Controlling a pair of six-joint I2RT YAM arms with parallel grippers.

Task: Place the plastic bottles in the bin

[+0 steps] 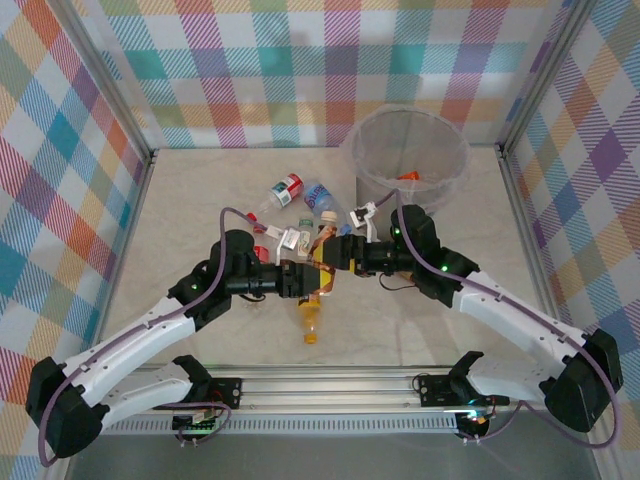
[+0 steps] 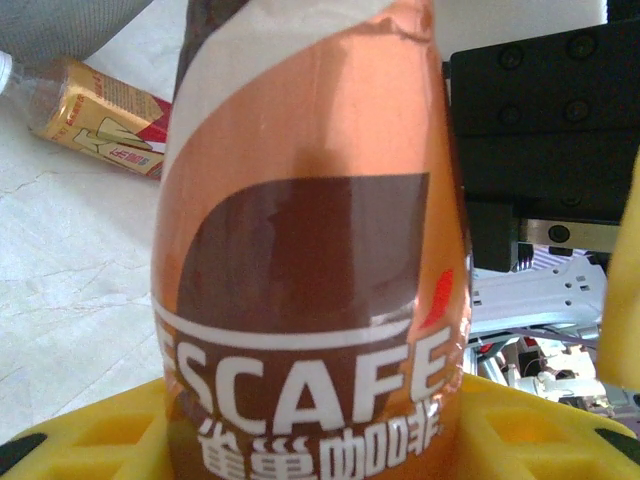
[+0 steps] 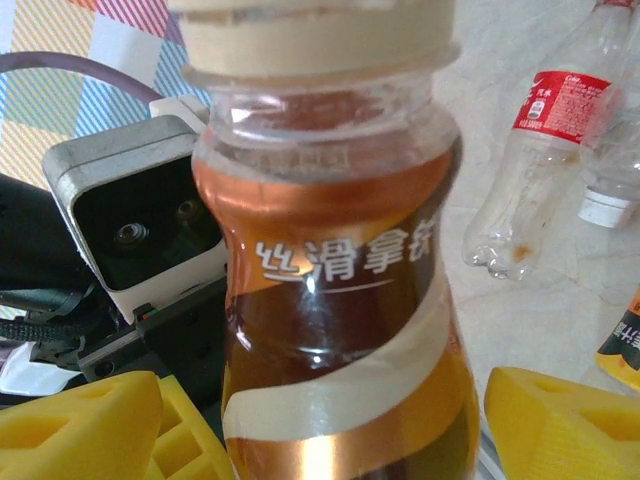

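Nearest the arm bases, one orange bottle [image 1: 311, 322] lies flat on the table [image 1: 200, 220]. Just beyond it, the two arms meet over mid-table. The left gripper [image 1: 318, 280] is clamped on a brown-and-orange Nescafé bottle [image 2: 310, 250], yellow fingers [image 2: 80, 440] low on the label. The right gripper [image 1: 338, 258] straddles the same bottle below its cream cap [image 3: 310, 40], jaws close on either side. Pressing or not, I can't tell. Farther back, a red-label bottle [image 1: 285, 190] and a blue-label bottle [image 1: 318, 194] lie loose. At far right stands the bin [image 1: 358, 180], something orange [image 1: 408, 177] inside.
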